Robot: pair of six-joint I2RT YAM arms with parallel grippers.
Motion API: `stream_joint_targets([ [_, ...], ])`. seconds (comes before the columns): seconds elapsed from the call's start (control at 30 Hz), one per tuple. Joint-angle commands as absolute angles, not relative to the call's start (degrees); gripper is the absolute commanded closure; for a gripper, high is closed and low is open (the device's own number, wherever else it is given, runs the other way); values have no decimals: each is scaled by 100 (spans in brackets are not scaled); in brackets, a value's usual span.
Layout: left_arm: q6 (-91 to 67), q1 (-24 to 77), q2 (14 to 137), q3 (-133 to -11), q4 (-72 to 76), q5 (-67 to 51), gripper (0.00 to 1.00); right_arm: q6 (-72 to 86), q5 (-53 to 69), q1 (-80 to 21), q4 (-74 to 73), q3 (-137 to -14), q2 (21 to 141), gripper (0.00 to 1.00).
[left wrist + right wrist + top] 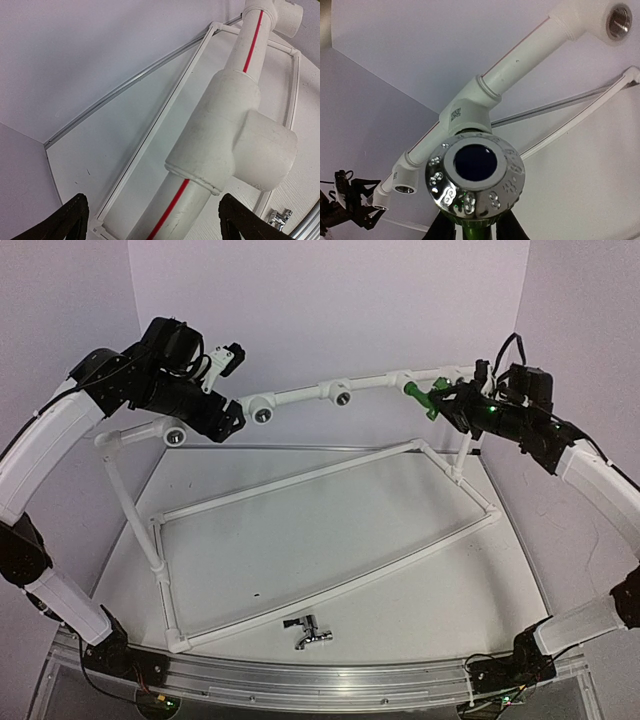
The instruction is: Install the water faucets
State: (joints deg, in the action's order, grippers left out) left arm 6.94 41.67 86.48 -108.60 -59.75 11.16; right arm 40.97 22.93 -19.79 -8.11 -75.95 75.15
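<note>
The green faucet (422,394) is held at the white pipe's second socket (400,380) from the right; how deep it sits I cannot tell. My right gripper (447,400) is shut on it. In the right wrist view its shiny round cap (476,181) hides the tee fitting (465,111), with the green stem between my gripper's (476,234) black fingers. The chrome faucet (308,631) lies on the table near the front edge and also shows in the left wrist view (279,218). My left gripper (228,420) is open astride the red-striped pipe (175,200), its fingers (70,220) not touching it.
The white pipe frame (300,480) lies across the table and rises to a back rail with open sockets (263,411) (341,394) and a lower one (176,435). White walls stand close behind and at both sides. A metal rail (300,680) runs along the front edge.
</note>
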Motion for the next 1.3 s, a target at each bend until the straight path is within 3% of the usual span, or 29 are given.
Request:
stream_joint_targets([
  [0.0,431,4210,8534,-10713,-6253,930,11,5724,3397,-1680,-572,-7315,7695,77],
  [0.17,434,4209,8524,-10715,-6262,956,11,6141,3764,-1533,-403,-7167,7745,75],
  [0.37,431,4210,8536,-10705,-6251,966,11,6329,4313,-1414,167,-7072,7766,32],
  [0.53,439,4197,8535,-10707,-6247,957,11,5724,4506,-1285,203,-7242,7700,12],
  [0.67,433,4184,8527,-10692,-6249,942,11,4994,4498,-1143,75,-7302,7532,2],
  [0.93,434,4184,8494,-10679,-6256,902,11,1085,2935,-1099,-1404,-7780,6969,2],
  [1.27,445,4175,8513,-10635,-6177,860,11,-3882,1730,-1537,-1762,-8195,6677,2],
])
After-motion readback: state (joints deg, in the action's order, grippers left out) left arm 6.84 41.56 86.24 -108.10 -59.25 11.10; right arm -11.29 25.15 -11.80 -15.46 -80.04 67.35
